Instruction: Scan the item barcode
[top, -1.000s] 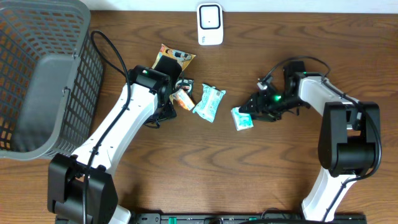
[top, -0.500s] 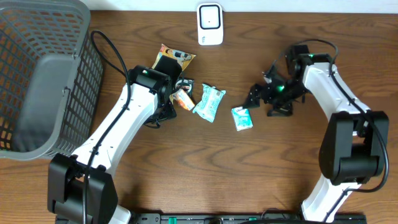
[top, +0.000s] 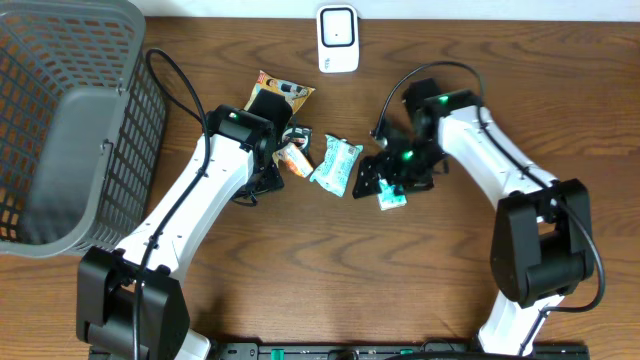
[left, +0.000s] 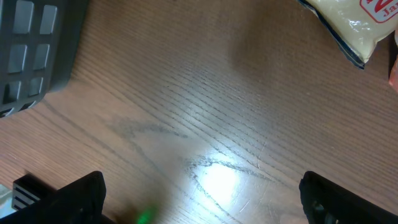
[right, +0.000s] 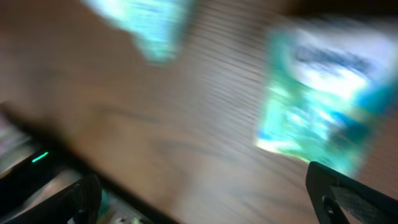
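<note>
Right hand (top: 383, 180) spread wide, gripping nothing, low over the small teal packet (top: 392, 196) flat on the desk (top: 300, 280). Wrist view there too blurred for detail; packet up ahead of the fingertips, not yet between them. Just left of it, a bigger teal pouch (top: 335, 165). Beyond that, an orange snack (top: 293, 160) and a yellow-and-black bag (top: 280, 92), with the left hand (top: 285, 140) among them, likewise wide open and empty, over bare wood. Farther out, scanner (top: 338, 38) at the far edge, well apart from the packet. Basket (top: 70, 140) off at the left.

Packet probably light, thin and soft: a film sachet by the look, apt to crinkle, sag and slide between hard fingers. Best taken across the short width near one end, pinched firmly enough not to slip, with the printed faces left free. Cannot tell which face carries the barcode. Lying flat, so likely to need pressing down onto the desk and closing on the body, or catching a raised sealed edge. Little risk of breakage; more of a drop, or of the film folding over the code.
</note>
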